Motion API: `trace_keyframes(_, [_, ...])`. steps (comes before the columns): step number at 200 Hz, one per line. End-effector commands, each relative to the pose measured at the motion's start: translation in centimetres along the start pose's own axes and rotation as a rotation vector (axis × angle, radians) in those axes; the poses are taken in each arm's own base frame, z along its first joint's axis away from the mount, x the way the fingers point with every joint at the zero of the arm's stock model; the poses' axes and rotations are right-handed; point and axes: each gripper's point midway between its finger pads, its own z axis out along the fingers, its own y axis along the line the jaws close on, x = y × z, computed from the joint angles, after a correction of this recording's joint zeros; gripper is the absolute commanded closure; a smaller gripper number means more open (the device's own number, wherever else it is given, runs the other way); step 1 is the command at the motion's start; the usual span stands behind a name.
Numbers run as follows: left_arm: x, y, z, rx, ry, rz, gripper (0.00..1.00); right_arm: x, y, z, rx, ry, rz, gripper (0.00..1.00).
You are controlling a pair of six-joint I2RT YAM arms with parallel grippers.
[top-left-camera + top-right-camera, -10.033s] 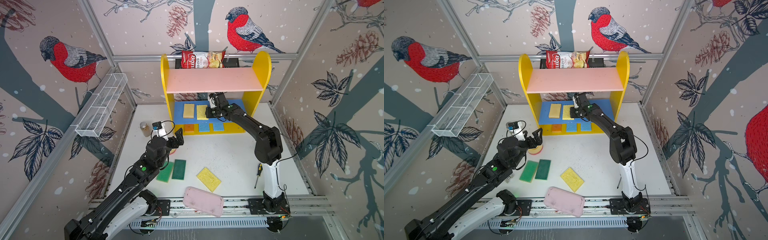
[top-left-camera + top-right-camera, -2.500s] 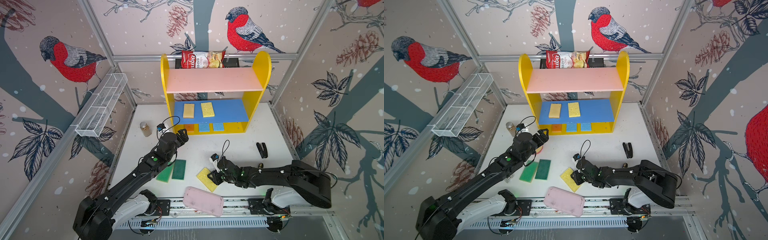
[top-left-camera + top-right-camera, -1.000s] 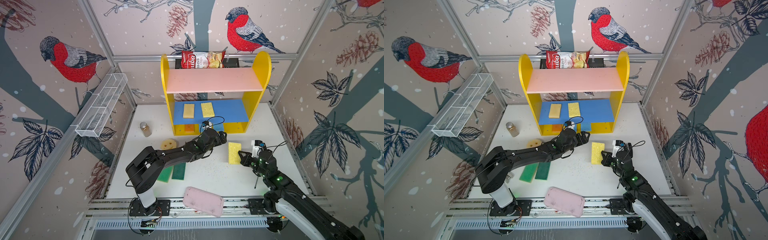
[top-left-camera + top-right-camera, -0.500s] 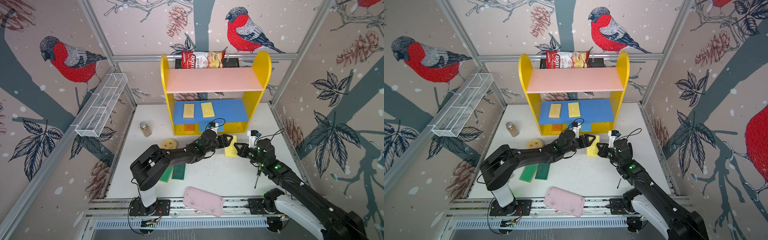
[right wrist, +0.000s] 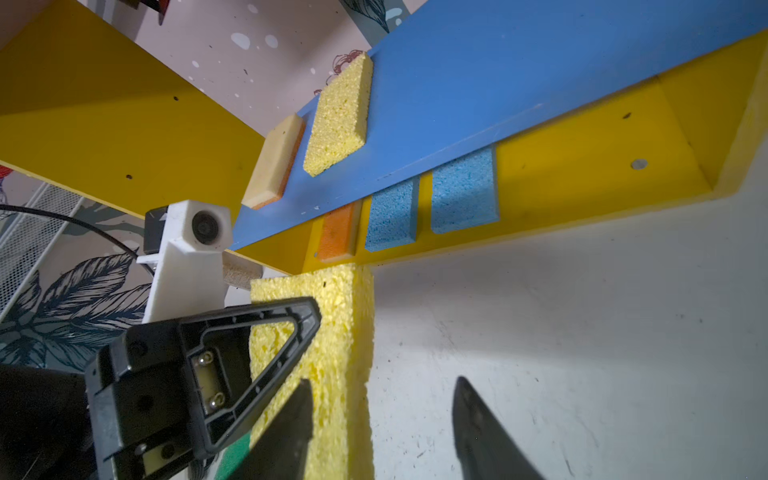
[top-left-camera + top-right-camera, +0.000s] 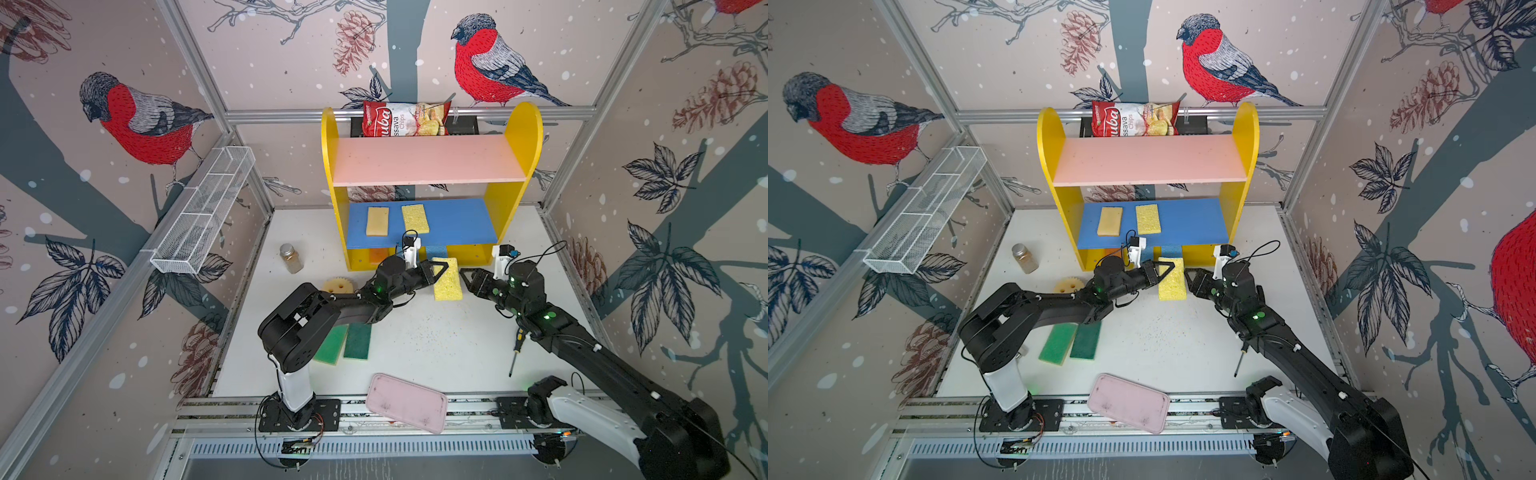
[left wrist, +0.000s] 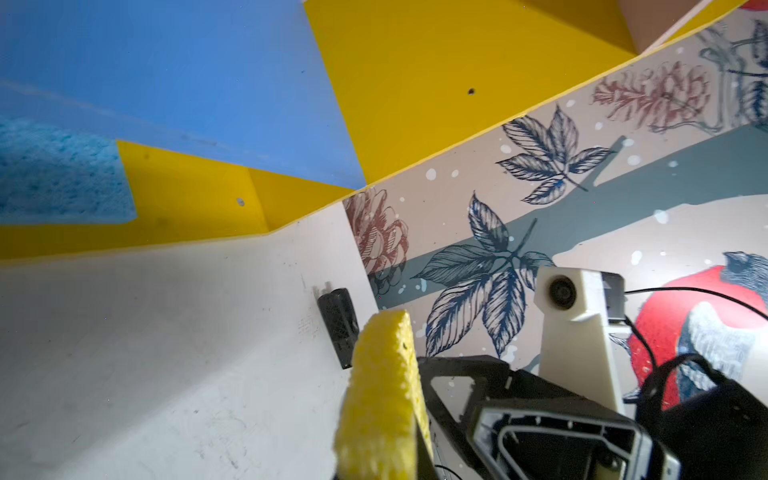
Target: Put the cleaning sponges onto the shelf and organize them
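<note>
Yellow sponge (image 6: 448,279), held just before the shelf (image 6: 519,137) in both top views, is now pinched by the left gripper (image 6: 435,272); a second ago the right gripper (image 6: 466,280) carried it. Left wrist view: the sponge stands edge-on in its grip. Right wrist view: the right jaws are spread, just beside the sponge. Handover back to the right gripper comes next, so shelving falls to the right arm.

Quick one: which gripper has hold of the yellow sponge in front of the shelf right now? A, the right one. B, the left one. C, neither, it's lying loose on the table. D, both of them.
B: the left gripper is clamped on the yellow sponge, while the right gripper sits beside it with its jaws spread apart.
</note>
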Motion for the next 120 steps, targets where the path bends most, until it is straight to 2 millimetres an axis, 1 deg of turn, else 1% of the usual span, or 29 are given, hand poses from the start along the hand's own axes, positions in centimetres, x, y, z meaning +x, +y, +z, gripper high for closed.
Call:
trace_keyframes(1, [-1.3, -3.5, -0.2, 0.125, -0.004, 0.063, 1.00, -1.7, 1.3, -0.2, -0.048, -0.059, -0.013, 0.31])
trace_keyframes(16, [-1.7, -3.8, -0.3, 0.113, -0.003, 0.091, 1.00, -1.8, 2.5, -0.5, -0.108, -0.056, -0.038, 0.27])
trace_keyframes(36, [-1.9, -4.2, -0.4, 0.101, 0.005, 0.133, 1.00, -1.7, 3.9, -1.0, -0.186, -0.041, -0.055, 0.24])
trace_keyframes(48, [-2.1, -4.5, -0.4, 0.094, 0.009, 0.150, 1.00, -1.6, 4.5, -1.2, -0.226, -0.031, -0.055, 0.24])
trace_keyframes(73, [-2.7, -5.0, -0.1, 0.106, 0.013, 0.160, 1.00, -0.6, 5.5, -1.5, -0.315, -0.006, -0.011, 0.24])
trace_keyframes(92, [-2.8, -5.3, 0.1, 0.141, 0.015, 0.141, 1.00, -0.1, 6.3, -1.7, -0.398, 0.000, 0.042, 0.29])
trace_keyframes(110, [-3.0, -5.4, 0.2, 0.168, 0.006, 0.128, 1.00, 0.4, 6.6, -1.7, -0.441, 0.008, 0.073, 0.36])
trace_keyframes(120, [-2.9, -5.4, 0.3, 0.177, 0.005, 0.119, 1.00, 0.4, 6.5, -1.5, -0.437, 0.010, 0.080, 0.43])
